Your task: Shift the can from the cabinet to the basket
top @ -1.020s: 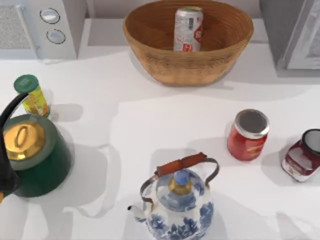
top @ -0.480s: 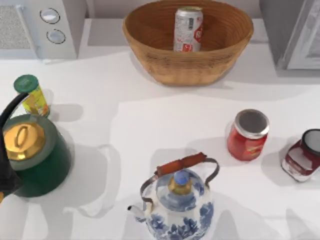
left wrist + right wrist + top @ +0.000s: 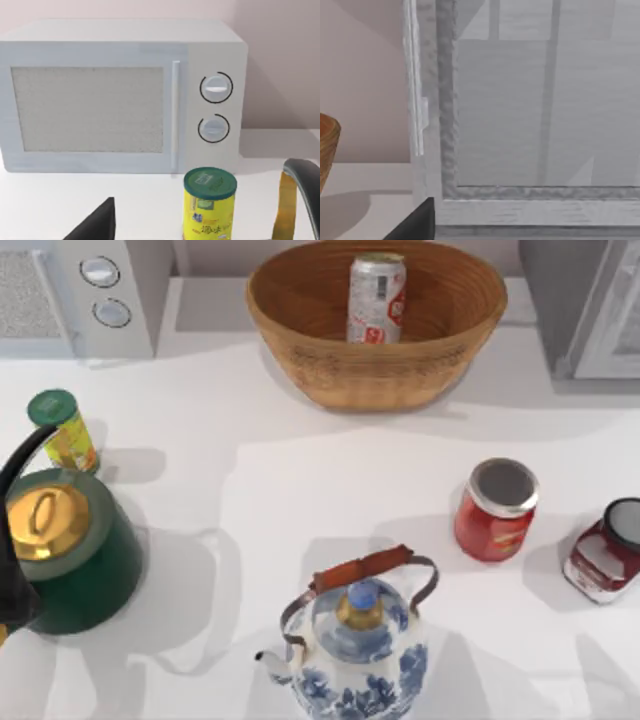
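Nothing on the table has moved since a second ago; only shadows along its near edge have shifted. One basket [image 3: 377, 370] stands well ahead of both claws, and the one can [image 3: 376, 298] stands upright inside it, its base hidden behind the near wall. The cabinet [image 3: 590, 305], cut off by the frame, faces the right gripper [image 3: 417, 225] close ahead. The white appliance [image 3: 125, 95] faces the left gripper [image 3: 97, 225], with one yellow canister [image 3: 209, 202] between them. We cannot tell whether either claw is released or clenched. We count two kettles, green [image 3: 70, 550] and blue-patterned [image 3: 355, 645], the latter cropped below, and two red jars [image 3: 495, 510], one clipped at the edge
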`<state>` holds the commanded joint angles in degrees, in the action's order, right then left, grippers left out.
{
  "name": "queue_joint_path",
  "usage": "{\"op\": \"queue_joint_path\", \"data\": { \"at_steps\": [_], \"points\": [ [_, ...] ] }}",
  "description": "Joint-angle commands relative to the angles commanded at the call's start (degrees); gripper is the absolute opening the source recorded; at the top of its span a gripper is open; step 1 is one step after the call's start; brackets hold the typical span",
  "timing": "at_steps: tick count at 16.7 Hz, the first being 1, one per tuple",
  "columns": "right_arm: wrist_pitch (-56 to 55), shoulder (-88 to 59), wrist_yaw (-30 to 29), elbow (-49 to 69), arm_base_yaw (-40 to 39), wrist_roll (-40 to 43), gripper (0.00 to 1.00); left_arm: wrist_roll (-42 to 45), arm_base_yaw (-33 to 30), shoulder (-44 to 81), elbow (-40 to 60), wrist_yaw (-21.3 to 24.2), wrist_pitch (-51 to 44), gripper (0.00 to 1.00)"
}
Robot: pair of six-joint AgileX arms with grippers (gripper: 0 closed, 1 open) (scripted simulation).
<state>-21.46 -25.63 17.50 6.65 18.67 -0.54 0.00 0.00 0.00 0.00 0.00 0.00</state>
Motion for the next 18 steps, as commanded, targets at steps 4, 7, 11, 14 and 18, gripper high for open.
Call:
{"op": "queue_joint_path", "data": {
  "at_steps": [4,7,11,14,18],
  "points": [
    [-16.08,-20.18,13.34,5.47,13.40,-0.40,1.00,0.00,0.00,0.00,0.00,0.00,0.00,1.00],
    [-27.69,-35.33,23.06,9.25,23.08,-0.65,1.00,0.00,0.00,0.00,0.00,0.00,0.00,1.00],
    [-40.04,-52.32,33.60,12.78,33.48,-0.94,1.00,0.00,0.00,0.00,0.00,0.00,0.00,1.00],
    [-45.78,-60.48,38.62,14.06,38.35,-1.07,1.00,0.00,0.00,0.00,0.00,0.00,0.00,1.00],
    [-47.77,-63.27,40.41,14.40,40.06,-1.11,1.00,0.00,0.00,0.00,0.00,0.00,0.00,1.00]
  ]
}}
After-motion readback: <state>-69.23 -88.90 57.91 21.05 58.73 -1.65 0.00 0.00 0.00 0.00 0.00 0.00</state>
